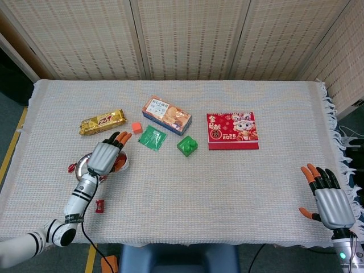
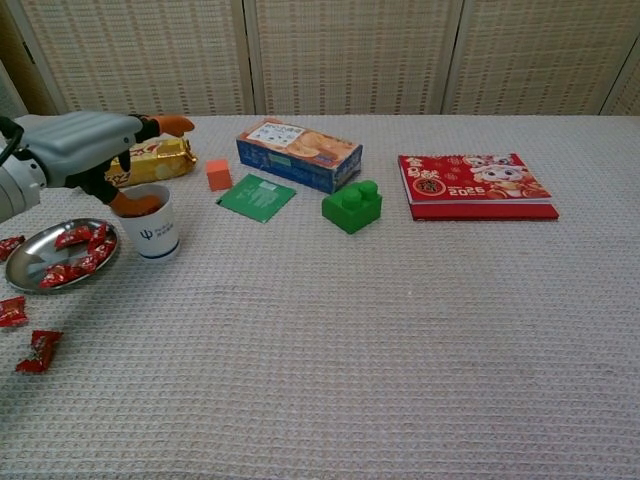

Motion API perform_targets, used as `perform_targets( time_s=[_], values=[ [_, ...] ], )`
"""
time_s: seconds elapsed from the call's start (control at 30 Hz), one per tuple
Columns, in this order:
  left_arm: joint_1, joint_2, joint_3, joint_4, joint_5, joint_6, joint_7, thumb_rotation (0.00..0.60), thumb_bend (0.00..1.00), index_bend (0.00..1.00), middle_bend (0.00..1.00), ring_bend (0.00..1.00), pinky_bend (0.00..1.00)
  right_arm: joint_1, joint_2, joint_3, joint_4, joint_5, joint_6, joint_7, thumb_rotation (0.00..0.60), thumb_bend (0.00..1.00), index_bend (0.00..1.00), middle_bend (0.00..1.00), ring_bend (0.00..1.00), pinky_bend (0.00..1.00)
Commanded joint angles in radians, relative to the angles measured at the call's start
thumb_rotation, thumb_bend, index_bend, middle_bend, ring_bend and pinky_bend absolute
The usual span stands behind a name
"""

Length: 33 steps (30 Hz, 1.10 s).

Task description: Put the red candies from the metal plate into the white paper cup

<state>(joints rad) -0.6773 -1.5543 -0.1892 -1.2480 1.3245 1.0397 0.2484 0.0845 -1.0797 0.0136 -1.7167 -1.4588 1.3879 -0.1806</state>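
The left hand (image 2: pixel 75 148) is hovering over the white paper cup (image 2: pixel 148 226), fingers (image 1: pixel 120 138) spreading, apparently empty, likely for dropping a candy, beside the metal plate (image 2: pixel 22 257).

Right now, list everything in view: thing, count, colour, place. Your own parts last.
Metal plate: one, silver, table's left edge.
Candies on plate: several, red.
Loose candies: three in chest view, red, on the cloth near the plate.
Paper cup: one, white, just right of the plate.
Snack bar: one, gold, behind the cup.
Small cube: one, orange, left of the box.
Biscuit box: one, blue and orange, centre back.
Packet: one, green, flat before the box.
Block: one, green, centre.
Calendar: one, red, right.
Left hand: over the cup, fingers extended.
Right hand: open, table's right front edge.
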Motion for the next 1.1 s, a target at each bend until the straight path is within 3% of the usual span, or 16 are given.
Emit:
perform_targets(
  time_s=[0.03,0.17,0.27,0.47,0.57,0.7,0.9,1.1],
  values=[
    [0.003,0.009,0.003,-0.012,0.006,0.007,-0.02,0.6,0.35,0.0,0.03,0.06,0.37,0.0,-0.001,0.001,0.001,0.002,0.0,-0.001,0.6,0.03,0.0,0.0,0.0,0.0],
    [0.028,0.048,0.018,-0.079,0.045,0.057,-0.067,0.6,0.35,0.0,0.02,0.04,0.36,0.001,-0.002,0.001,0.002,0.003,-0.002,-0.004,0.6,0.03,0.0,0.0,0.0,0.0],
    [0.079,0.102,0.06,-0.168,0.104,0.131,-0.113,0.6,0.35,0.0,0.02,0.04,0.37,-0.001,-0.002,0.0,0.001,-0.001,0.002,-0.003,0.6,0.03,0.0,0.0,0.0,0.0],
    [0.23,0.147,0.186,-0.228,0.226,0.324,-0.174,0.6,0.35,0.06,0.14,0.22,0.61,-0.003,0.0,-0.006,0.0,-0.015,0.005,0.002,0.6,0.03,0.0,0.0,0.0,0.0],
    [0.294,0.148,0.256,-0.205,0.261,0.365,-0.198,0.6,0.35,0.13,0.22,0.38,0.75,-0.001,0.0,-0.01,-0.001,-0.024,0.002,0.003,0.6,0.03,0.0,0.0,0.0,0.0],
    [0.359,0.117,0.31,-0.119,0.289,0.402,-0.157,0.6,0.35,0.19,0.28,0.43,0.8,0.0,-0.002,-0.016,-0.005,-0.038,0.0,0.0,0.6,0.03,0.0,0.0,0.0,0.0],
    [0.39,0.043,0.329,0.012,0.28,0.353,-0.045,0.6,0.35,0.22,0.26,0.45,0.82,0.002,-0.005,-0.023,-0.006,-0.055,-0.001,-0.006,0.6,0.03,0.0,0.0,0.0,0.0],
    [0.404,-0.002,0.34,0.082,0.291,0.326,-0.01,0.6,0.35,0.27,0.3,0.61,0.94,-0.001,-0.005,-0.024,-0.004,-0.054,0.003,-0.007,0.6,0.03,0.0,0.0,0.0,0.0]
  ],
)
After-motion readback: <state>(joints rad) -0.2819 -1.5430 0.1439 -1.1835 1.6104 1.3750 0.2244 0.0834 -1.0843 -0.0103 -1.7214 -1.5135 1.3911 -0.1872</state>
